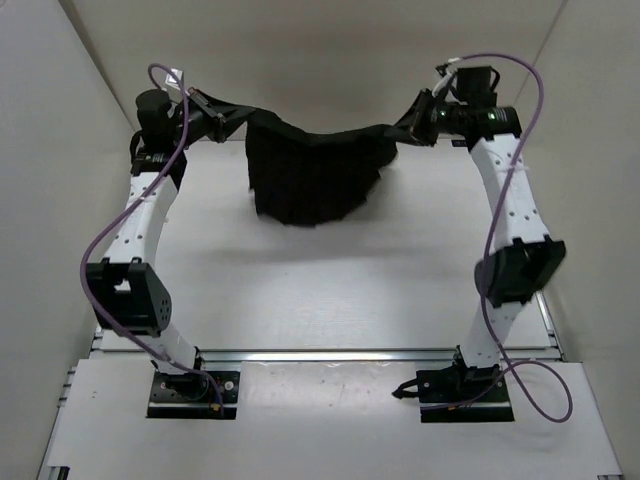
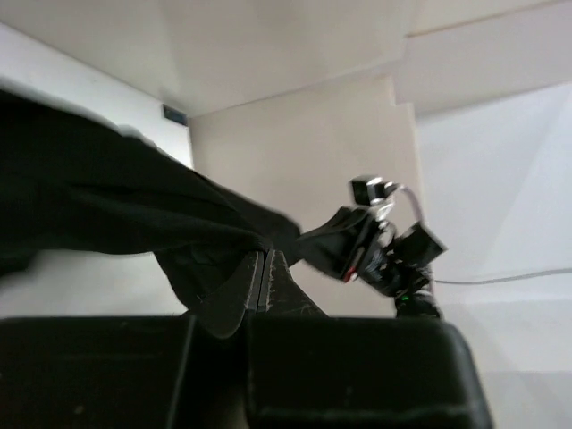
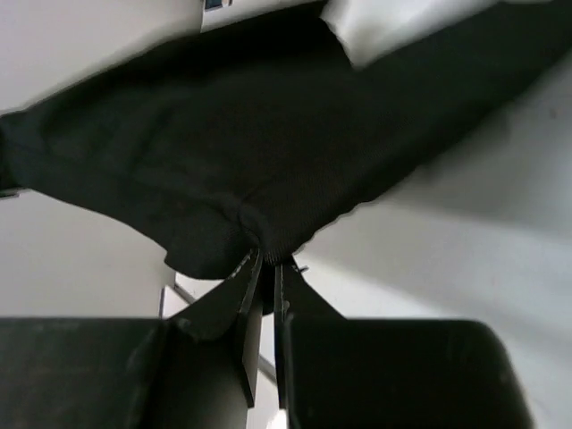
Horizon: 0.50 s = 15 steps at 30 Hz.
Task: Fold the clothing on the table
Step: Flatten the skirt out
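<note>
The left gripper (image 1: 228,118) and right gripper (image 1: 405,128), jaws pinching the clothing (image 1: 310,180), held it spread above the bench (image 1: 320,300); lowering it flat probably came next.

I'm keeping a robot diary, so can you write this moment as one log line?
left tool: shut on clothing | right tool: shut on clothing | clothing: held up, sagging between both tools over table | fold: not yet done

Blurred clothing (image 3: 268,152), partly beyond the right wrist view's left and right edges.
</note>
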{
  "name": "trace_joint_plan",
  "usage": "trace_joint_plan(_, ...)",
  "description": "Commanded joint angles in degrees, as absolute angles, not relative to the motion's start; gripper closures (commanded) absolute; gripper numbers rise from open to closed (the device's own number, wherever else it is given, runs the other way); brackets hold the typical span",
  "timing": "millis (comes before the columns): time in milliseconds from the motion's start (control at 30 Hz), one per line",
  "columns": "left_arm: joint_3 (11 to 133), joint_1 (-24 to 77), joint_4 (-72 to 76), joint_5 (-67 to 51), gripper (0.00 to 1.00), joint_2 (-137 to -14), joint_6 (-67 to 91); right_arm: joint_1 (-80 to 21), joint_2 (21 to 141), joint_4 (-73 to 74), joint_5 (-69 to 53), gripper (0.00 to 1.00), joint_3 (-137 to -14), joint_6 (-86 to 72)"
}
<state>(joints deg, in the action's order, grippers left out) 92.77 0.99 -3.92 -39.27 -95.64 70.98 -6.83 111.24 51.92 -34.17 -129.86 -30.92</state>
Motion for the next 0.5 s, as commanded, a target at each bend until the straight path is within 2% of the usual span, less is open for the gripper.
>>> trace_joint_plan(0, 87.0, 1.0, 7.0, -40.1, 1.00, -86.9, 71.7, -4.7, 96.1, 31.7, -39.6, 1.00, -109.2, -35.6)
trace_joint_plan(233, 46.9, 1.7, 12.0, -42.8, 1.00, -74.3, 70.8, -5.2, 88.4, 37.0, -33.7, 1.00, -84.0, -27.0)
trace_joint_plan(367, 27.3, 3.4, 3.0, -41.0, 1.00, -66.6, 63.5, -8.2, 82.0, 37.5, -28.9, 1.00, -65.8, -25.8)
trace_joint_plan(467, 20.2, 4.8, -6.9, -37.9, 1.00, -61.5, 58.4, -10.9, 76.1, 39.1, -24.1, 1.00, -49.7, -26.9)
